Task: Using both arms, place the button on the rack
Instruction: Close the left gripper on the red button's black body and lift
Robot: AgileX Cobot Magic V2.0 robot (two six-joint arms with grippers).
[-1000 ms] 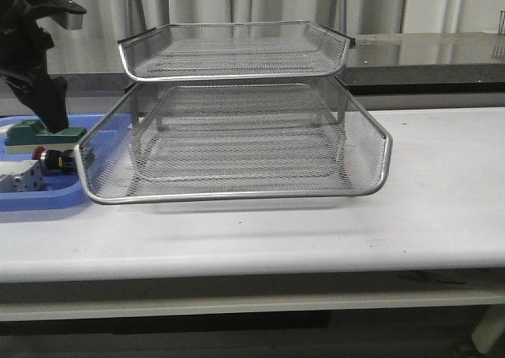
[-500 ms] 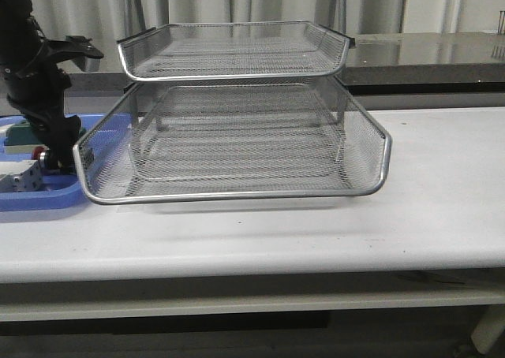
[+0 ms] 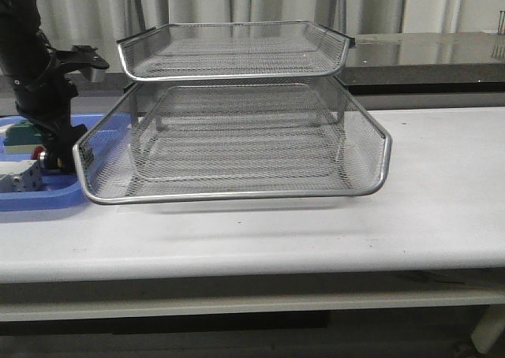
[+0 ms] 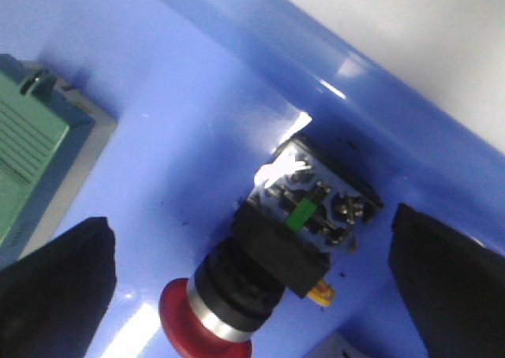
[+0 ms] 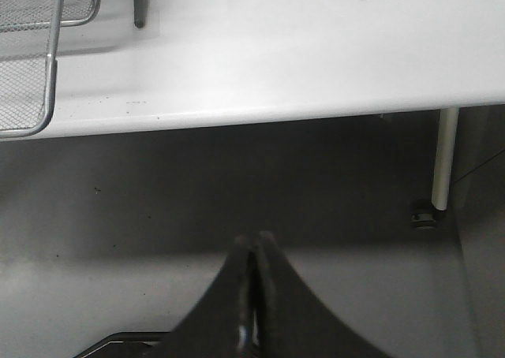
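In the blue tray (image 4: 189, 82) at the left end of the tabletop (image 3: 442, 184), the button (image 4: 272, 267) lies on its side, red head toward the green block (image 4: 35, 149) side and black body close against the tray's raised wall. Your left hand (image 4: 252, 283) hangs released over it, one finger on each side, neither touching. Centre the fingers on the black body rather than the round head, which would likely roll out of a pinch, and lower until they straddle it before you clench. The wall leaves little room on that side, so keep that finger just clear of it. Lifting out, mind the rack (image 3: 237, 137): its chrome rim sits right beside the tray. Your right hand (image 5: 252, 255) is clenched empty, parked off the tabletop's front edge.
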